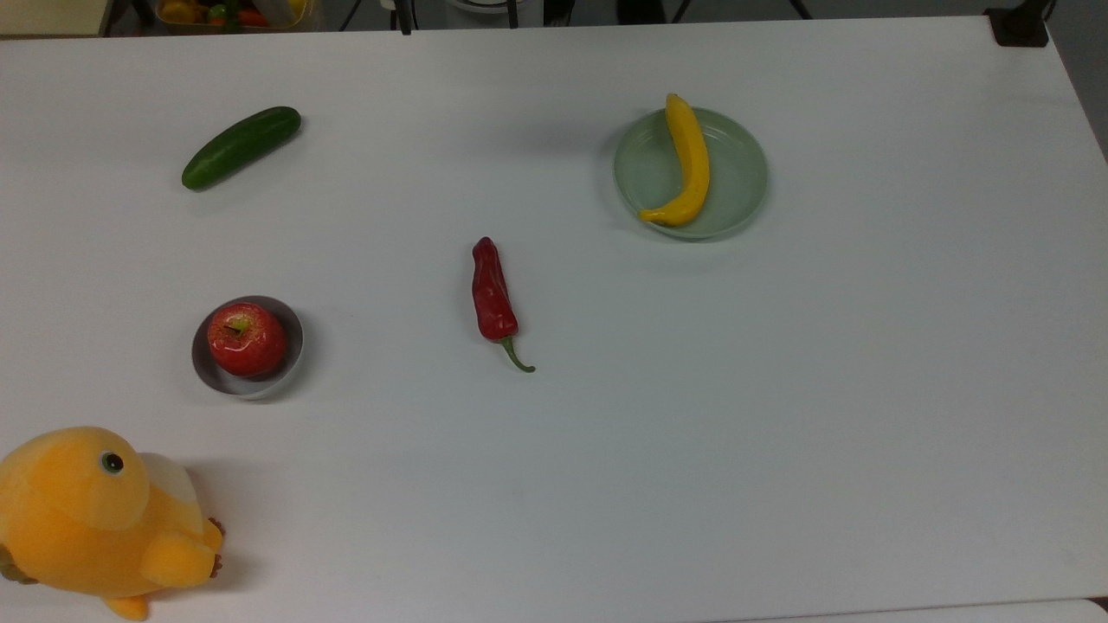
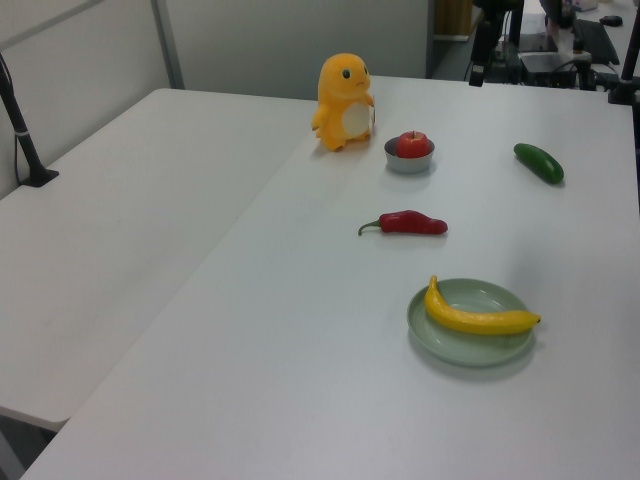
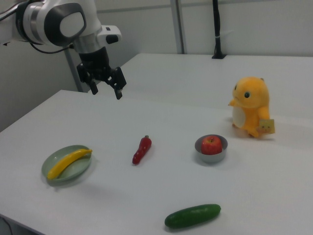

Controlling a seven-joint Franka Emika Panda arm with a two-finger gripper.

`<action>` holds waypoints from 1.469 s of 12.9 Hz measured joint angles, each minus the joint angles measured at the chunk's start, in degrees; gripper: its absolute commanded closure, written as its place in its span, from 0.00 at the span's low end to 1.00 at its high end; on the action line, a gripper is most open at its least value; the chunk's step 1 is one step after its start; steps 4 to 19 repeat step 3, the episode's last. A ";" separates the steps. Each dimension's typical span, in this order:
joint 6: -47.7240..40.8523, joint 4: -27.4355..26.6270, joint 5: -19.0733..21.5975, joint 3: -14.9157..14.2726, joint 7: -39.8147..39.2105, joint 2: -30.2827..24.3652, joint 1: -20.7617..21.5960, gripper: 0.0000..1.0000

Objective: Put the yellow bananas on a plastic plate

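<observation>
The yellow banana (image 1: 688, 164) lies curved across the pale green plastic plate (image 1: 737, 177) at the top view's upper right, with one tip over the far rim. In the left view the banana (image 2: 480, 319) rests on the plate (image 2: 448, 345) near the front. In the right view the banana (image 3: 68, 163) and plate (image 3: 80, 172) are at the lower left. My gripper (image 3: 105, 92) hangs open and empty well above the table, far behind the plate. One of its fingers (image 2: 478, 62) shows at the left view's top edge.
A red chili pepper (image 1: 493, 294) lies mid-table. A red apple (image 1: 247, 339) sits in a small grey bowl (image 1: 293, 346). A green cucumber (image 1: 241, 147) lies at the top view's upper left, and an orange plush toy (image 1: 95, 519) stands at its lower left corner.
</observation>
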 measured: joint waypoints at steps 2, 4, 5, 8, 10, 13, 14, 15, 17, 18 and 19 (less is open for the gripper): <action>0.02 0.26 1.95 -0.03 -1.46 0.26 -0.84 0.00; 0.02 0.43 2.35 -0.03 -1.61 0.31 -1.02 0.00; 0.02 0.43 2.35 -0.03 -1.61 0.31 -1.02 0.00; 0.02 0.43 2.35 -0.03 -1.61 0.31 -1.02 0.00; 0.02 0.43 2.35 -0.03 -1.61 0.31 -1.02 0.00; 0.02 0.43 2.35 -0.03 -1.61 0.31 -1.02 0.00; 0.02 0.43 2.35 -0.03 -1.61 0.31 -1.02 0.00; 0.02 0.43 2.35 -0.03 -1.61 0.31 -1.02 0.00; 0.02 0.43 2.35 -0.03 -1.61 0.31 -1.02 0.00; 0.02 0.43 2.35 -0.03 -1.61 0.31 -1.02 0.00; 0.02 0.43 2.35 -0.03 -1.61 0.31 -1.02 0.00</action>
